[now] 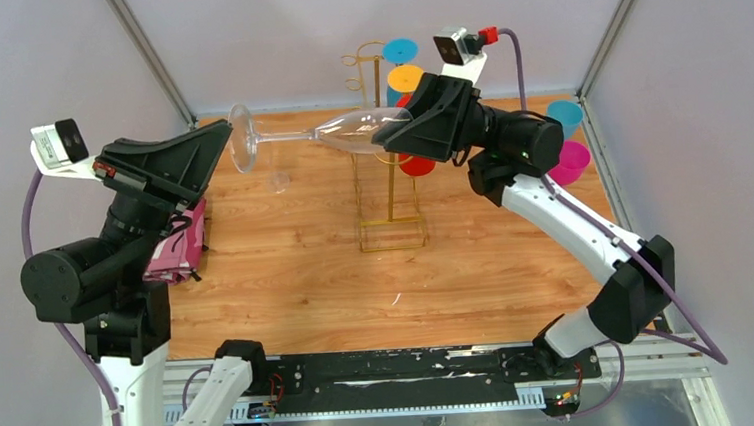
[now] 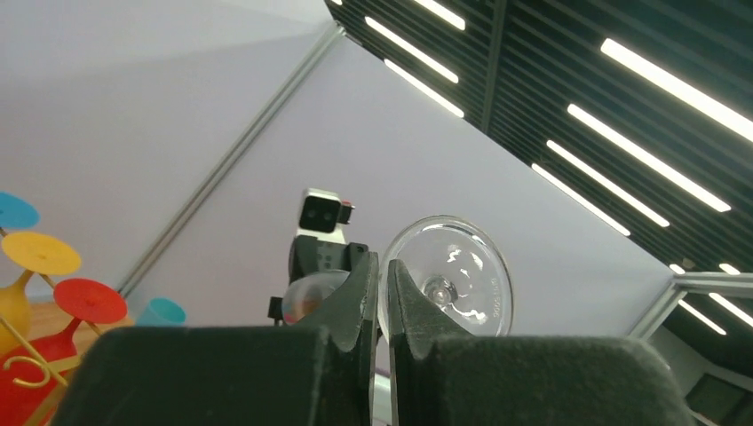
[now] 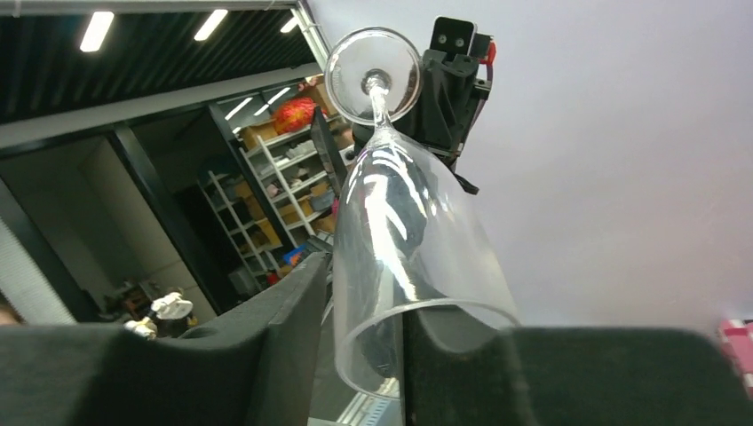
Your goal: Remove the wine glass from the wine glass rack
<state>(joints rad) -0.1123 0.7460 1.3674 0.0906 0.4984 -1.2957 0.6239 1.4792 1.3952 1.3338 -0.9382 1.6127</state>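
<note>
The clear wine glass [image 1: 347, 133] hangs level in the air between both arms, off the gold wine glass rack [image 1: 388, 187] that stands behind and below it. My right gripper [image 1: 399, 131] is closing on the bowl end; in the right wrist view the bowl [image 3: 400, 222] lies between the gripper's [image 3: 368, 288] fingers, stem pointing away. My left gripper [image 1: 226, 131] is at the round foot. In the left wrist view the left gripper's [image 2: 382, 266] jaws are closed to a thin gap on the rim of the foot [image 2: 457, 275].
Blue [image 1: 400, 50], yellow [image 1: 405, 78] and red [image 1: 417, 165] glasses hang on the rack. A teal cup [image 1: 565, 115] and a pink cup [image 1: 570, 159] stand at the right edge. A pink packet [image 1: 180, 249] lies under the left arm.
</note>
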